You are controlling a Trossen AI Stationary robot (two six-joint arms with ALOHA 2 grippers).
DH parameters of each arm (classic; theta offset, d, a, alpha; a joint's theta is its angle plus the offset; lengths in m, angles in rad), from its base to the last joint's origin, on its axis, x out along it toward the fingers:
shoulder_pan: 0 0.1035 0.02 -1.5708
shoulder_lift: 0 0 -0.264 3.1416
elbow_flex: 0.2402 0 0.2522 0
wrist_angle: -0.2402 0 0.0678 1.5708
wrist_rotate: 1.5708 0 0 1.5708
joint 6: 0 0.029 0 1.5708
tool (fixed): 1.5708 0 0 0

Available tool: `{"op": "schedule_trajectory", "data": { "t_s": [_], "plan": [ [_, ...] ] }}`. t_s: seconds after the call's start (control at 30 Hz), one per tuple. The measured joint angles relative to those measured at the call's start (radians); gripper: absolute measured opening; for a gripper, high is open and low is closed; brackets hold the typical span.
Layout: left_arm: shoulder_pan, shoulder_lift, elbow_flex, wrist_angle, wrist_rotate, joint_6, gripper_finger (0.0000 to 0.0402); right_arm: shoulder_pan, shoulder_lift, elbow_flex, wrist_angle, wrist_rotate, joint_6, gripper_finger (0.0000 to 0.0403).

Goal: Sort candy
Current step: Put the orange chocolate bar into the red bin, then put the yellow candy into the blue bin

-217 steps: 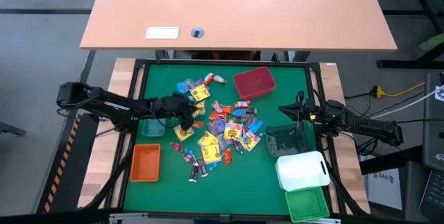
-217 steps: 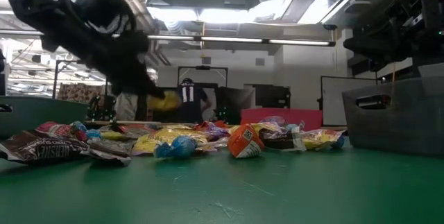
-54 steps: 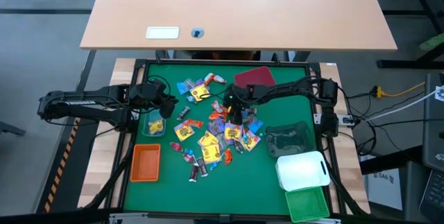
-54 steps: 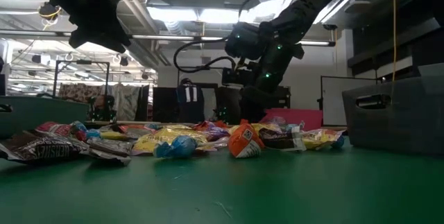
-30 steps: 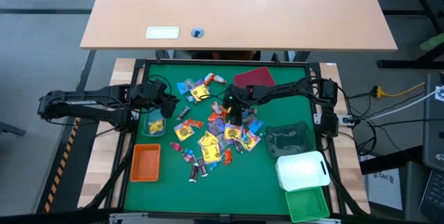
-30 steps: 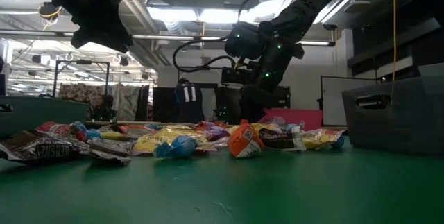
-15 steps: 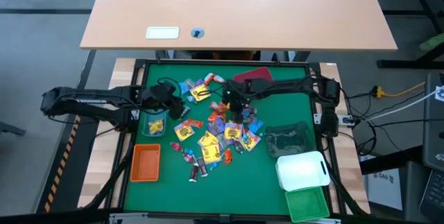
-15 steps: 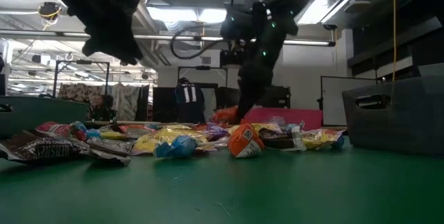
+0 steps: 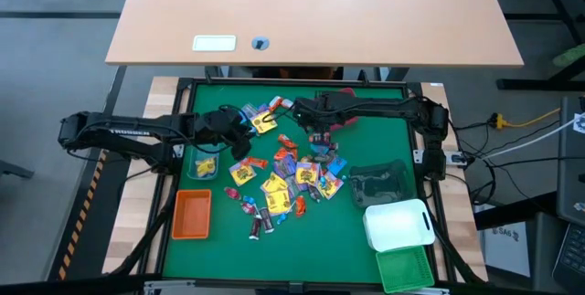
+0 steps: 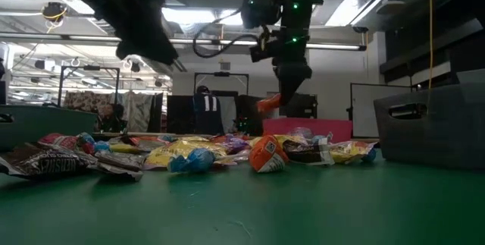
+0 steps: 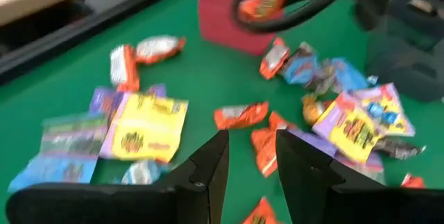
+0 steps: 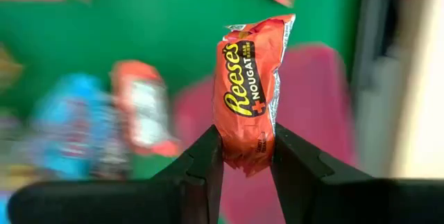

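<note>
High view shows the sorting barely begun: the green table (image 9: 366, 149) holds most of the candy (image 9: 288, 178) in one loose heap at the middle of the frame, roughly thirty wrapped pieces, too overlapped to count exactly, with yellow, orange-red, blue, purple and dark wrappers mixed together. Six bins are in sight: a white bin (image 9: 398, 225) and a green bin (image 9: 403, 270) at lower right, a dark bin (image 9: 379, 185) just above them, an orange bin (image 9: 192, 215) at lower left, a clear bin (image 9: 203, 164) above it, and a red bin (image 9: 335, 100) at upper centre, mostly hidden under the right arm. The clear bin appears to hold one yellow piece; the orange, white and green bins look empty, and the dark bin's contents cannot be told. The right gripper (image 12: 245, 156) is clamped on one orange Reese's bar (image 12: 248, 102), raised off the table over the red bin, so one piece is close to delivery. The left gripper (image 11: 251, 160) hovers just left of the heap's upper part, fingers slightly parted and holding nothing. By my judgement nearly the whole pile is left to sort.
</note>
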Motion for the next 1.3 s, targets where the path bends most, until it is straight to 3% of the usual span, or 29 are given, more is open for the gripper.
{"op": "schedule_trajectory", "data": {
  "t_s": [0.17,0.57,1.0,1.3],
  "plan": [
    [0.0,0.0,0.0,-0.001,0.0,0.005,0.0108,-0.024,0.0,0.0,-0.08,0.099,0.0,0.0103],
    [0.0,0.0,0.0,-0.002,0.0,0.001,0.0108,-0.094,0.0,0.0,-0.146,0.104,0.004,0.0108],
    [0.0,0.0,0.0,-0.002,0.001,0.133,0.0108,-0.095,0.0,-0.001,-0.143,0.096,0.006,0.0232],
    [0.008,0.028,0.0,0.138,0.003,0.298,0.0123,-0.095,0.0,-0.001,-0.143,0.094,0.007,0.0255]
  ]
}}
